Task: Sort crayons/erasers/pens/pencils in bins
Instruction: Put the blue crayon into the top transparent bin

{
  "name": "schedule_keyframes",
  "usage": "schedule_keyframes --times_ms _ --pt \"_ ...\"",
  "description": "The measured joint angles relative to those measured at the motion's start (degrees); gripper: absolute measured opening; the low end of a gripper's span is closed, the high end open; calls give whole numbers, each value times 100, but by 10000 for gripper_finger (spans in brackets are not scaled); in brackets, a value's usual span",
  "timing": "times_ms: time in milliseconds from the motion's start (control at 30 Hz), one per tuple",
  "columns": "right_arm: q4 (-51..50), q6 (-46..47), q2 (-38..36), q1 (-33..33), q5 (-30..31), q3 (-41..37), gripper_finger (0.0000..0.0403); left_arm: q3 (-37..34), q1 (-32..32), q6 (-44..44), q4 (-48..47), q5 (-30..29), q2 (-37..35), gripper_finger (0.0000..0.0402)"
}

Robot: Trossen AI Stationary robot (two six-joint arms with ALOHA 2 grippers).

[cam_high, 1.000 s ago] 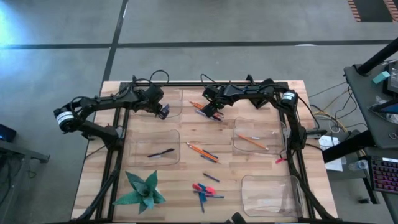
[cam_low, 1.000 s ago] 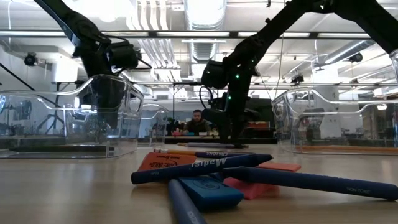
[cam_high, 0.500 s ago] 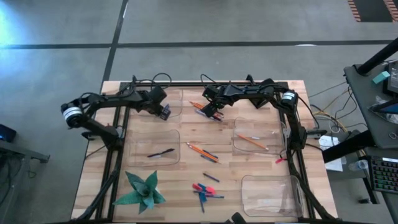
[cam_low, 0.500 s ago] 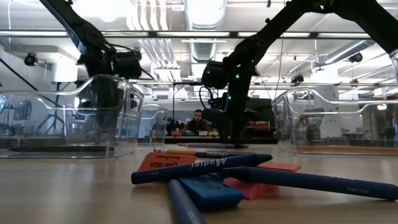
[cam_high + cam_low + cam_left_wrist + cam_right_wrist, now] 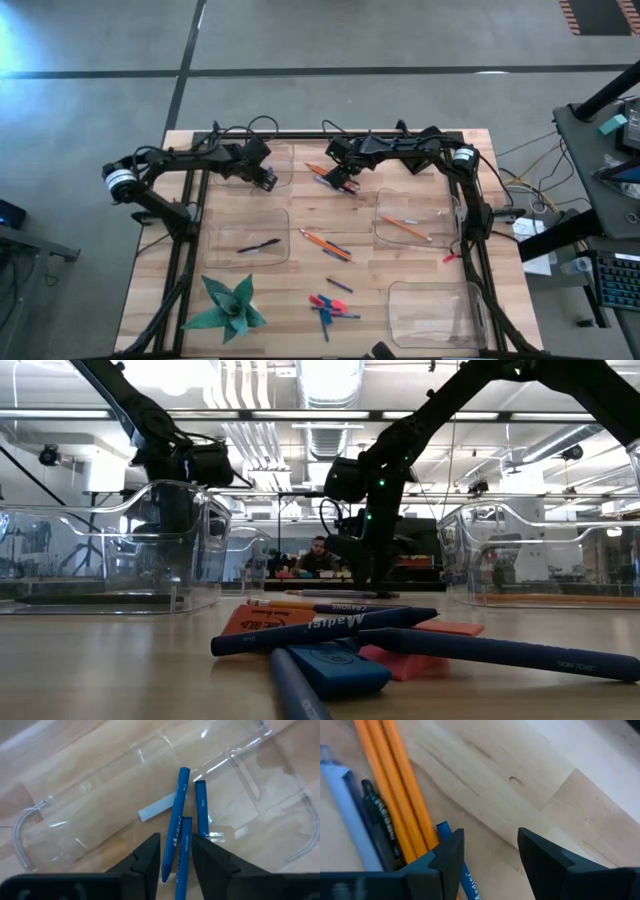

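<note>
Left gripper above far-left bin, fingers apart, empty. Three blue crayons directly beneath, side by side, long axes running away from fingers.
Right gripper open over a blue crayon. Three orange pencils just beside one finger, parallel, lying along its line.

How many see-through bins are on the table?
4. The back-left bin, the middle-left bin, the middle-right bin holding a pencil, and the front-right bin. None seems hidden.
</note>
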Motion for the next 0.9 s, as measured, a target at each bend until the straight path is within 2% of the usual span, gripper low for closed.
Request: schedule_keyframes --times_ms 133,300,900 --pt "-58 -154 -148 0 -282 -7 176 0 0 -7 1 0 -165 117" --pt "-103 -343 -285 -2 -793 -4 176 152 0 -149 -13 11 -529 120" --pt "-205 -495 -114 -79 -494 -13 176 1070 -27 -149 -3 54 -2154 121"
